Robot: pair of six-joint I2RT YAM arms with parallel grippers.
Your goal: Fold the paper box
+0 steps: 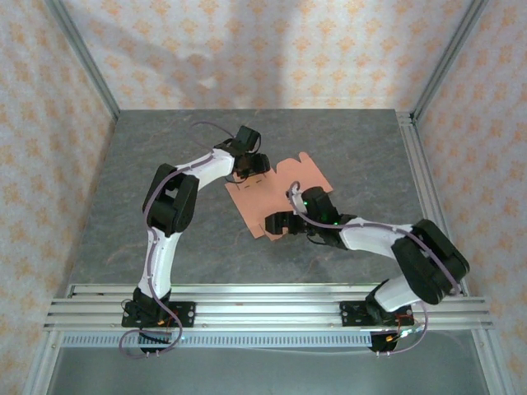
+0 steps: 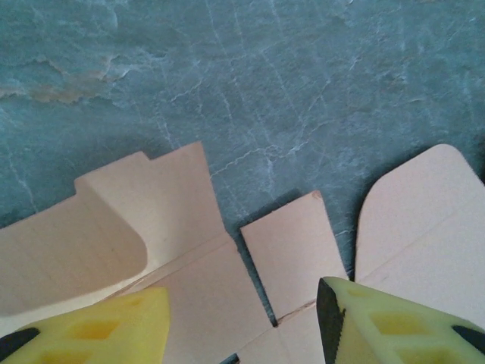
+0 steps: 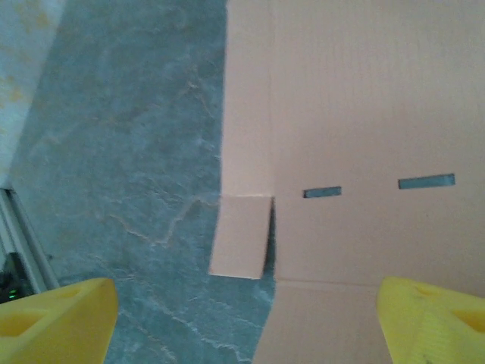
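The paper box [image 1: 265,200] lies as a flat salmon-orange die-cut sheet in the middle of the table. My left gripper [image 1: 252,167] hovers over its far left edge. In the left wrist view its yellow fingers [image 2: 106,326] stand apart over the sheet's flaps [image 2: 284,250], with nothing between them; one flap [image 2: 83,243] at the left curls upward. My right gripper [image 1: 284,222] is at the sheet's near edge, wide open. The right wrist view shows the sheet [image 3: 348,114] with two slots [image 3: 427,181] and a small tab [image 3: 241,235] ahead of that gripper [image 3: 246,326].
The grey stone-patterned table [image 1: 165,148] has free room left of and behind the sheet. Aluminium rails [image 1: 263,300] run along the near edge, and another rail [image 1: 416,164] along the right side. Patterned walls enclose the space.
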